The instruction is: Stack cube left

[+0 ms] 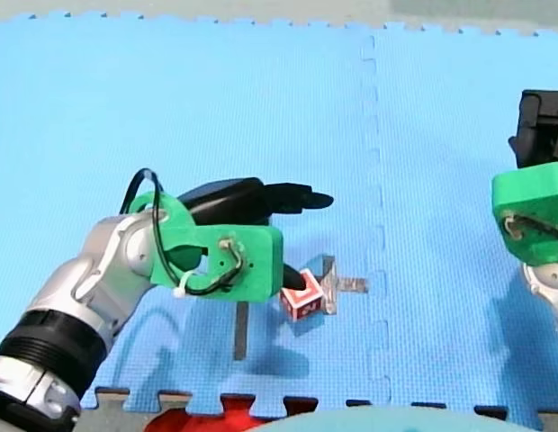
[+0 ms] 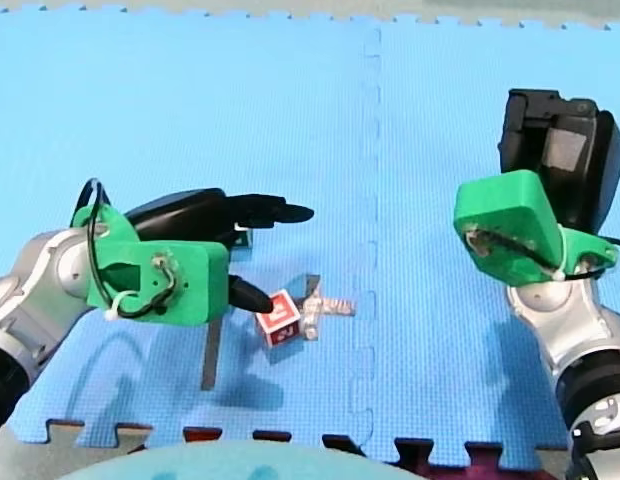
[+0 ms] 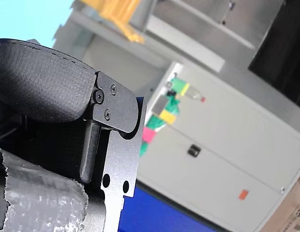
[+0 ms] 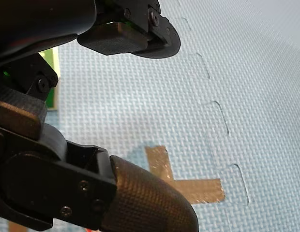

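- The red cube point(image 1: 302, 302) lies on the blue mat point(image 1: 216, 90), near the middle.
- The left hand point(image 1: 252, 200) is above it, fingers slightly open.
- The cube looks light and stiff; take it by two opposite flat sides.
- The right hand point(image 2: 550, 140) is at the far right; I cannot tell its grip.

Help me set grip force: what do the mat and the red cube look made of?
Mat: looks like soft foam, matte, fine woven texture, jigsaw-edged tiles interlocking. Red cube: smooth, hard-looking, white printing; plastic or painted wood, cannot tell which.
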